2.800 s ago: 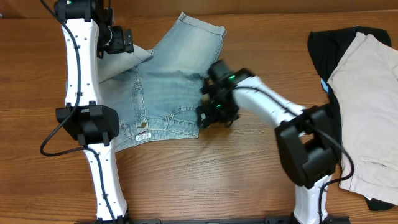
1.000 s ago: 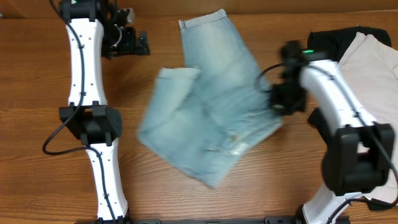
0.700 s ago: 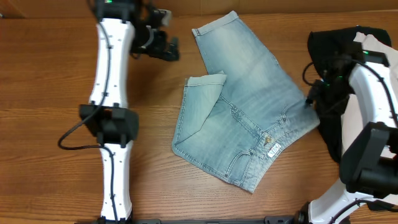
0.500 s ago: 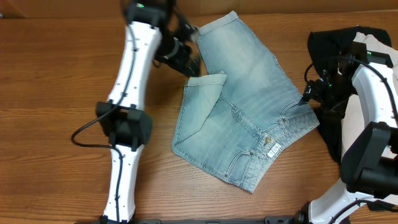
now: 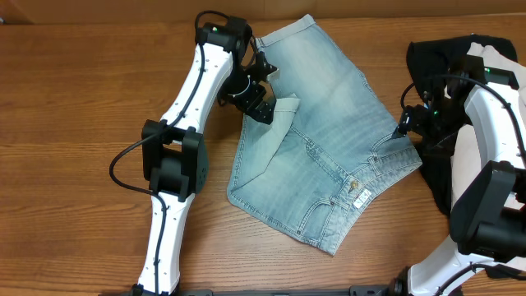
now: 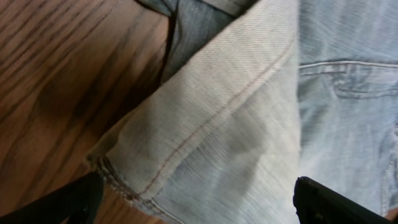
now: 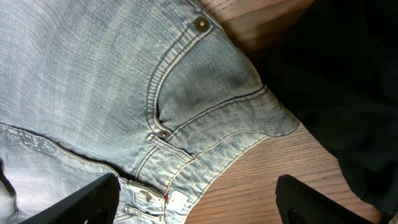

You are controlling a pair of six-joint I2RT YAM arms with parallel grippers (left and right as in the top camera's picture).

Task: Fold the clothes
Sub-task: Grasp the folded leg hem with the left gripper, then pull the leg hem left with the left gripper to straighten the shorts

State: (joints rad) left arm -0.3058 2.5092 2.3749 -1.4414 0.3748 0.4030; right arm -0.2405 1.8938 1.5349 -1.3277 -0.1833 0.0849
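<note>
Overhead, the denim shorts (image 5: 316,148) lie flat on the table (image 5: 74,123). Left gripper (image 5: 261,103) hangs spread over a folded leg hem (image 6: 186,149). Right gripper (image 5: 408,130) is spread beside the waistband (image 7: 205,143).

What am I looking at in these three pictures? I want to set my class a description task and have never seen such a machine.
Two white robot arms stand at a wooden table. The wide picture is taken from above. The two close-ups come from small cameras on the arms' wrists, so the dark tips at their bottom edges are each claw's own fingers.

A pair of light-blue denim shorts lies spread on the table, one leg hem turned over. The left claw hangs over that turned hem; its close-up shows the paler inside of the cloth between spread fingers. The right claw sits at the waistband corner, open too. Neither holds anything.

At the right edge lie a black garment and cream trousers.
</note>
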